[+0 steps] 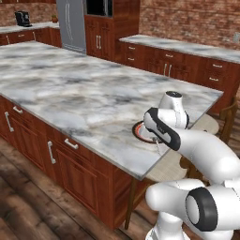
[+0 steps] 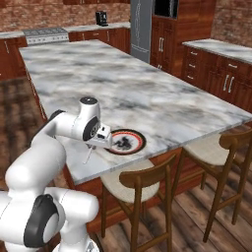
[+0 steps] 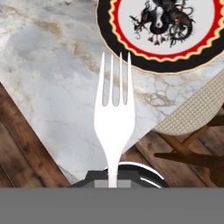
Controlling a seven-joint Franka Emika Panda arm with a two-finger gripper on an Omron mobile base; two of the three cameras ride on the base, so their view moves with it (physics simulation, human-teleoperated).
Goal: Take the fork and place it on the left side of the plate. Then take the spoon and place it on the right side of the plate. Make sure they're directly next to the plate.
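The fingers are clenched on the handle of the fork [image 3: 113,127], which in the hand view runs up from between them, tines pointing towards the plate [image 3: 166,61] and the right-hand tips overlapping its rim. The fork looks thin, pale and stiff, likely very light, so the grip needs little force; its narrow, smooth handle could twist or slide in a pinch, and a hold on the neck, as here, leaves the long handle free to swing. A hold nearer the middle of the handle would probably steady it better. From the right base view the gripper [image 2: 96,143] sits low over the bench [image 2: 147,98], at its near edge and just to the left of the plate [image 2: 135,142], with the fork [image 2: 87,156] hanging as a faint slim line below it, close to the marble. Whether the tines touch the surface cannot be told. The bench edge and a woven stool seat [image 3: 197,113] lie close by, so a fork let go too far out could slip off the marble. In the left base view the arm hides most of the plate [image 1: 137,131].
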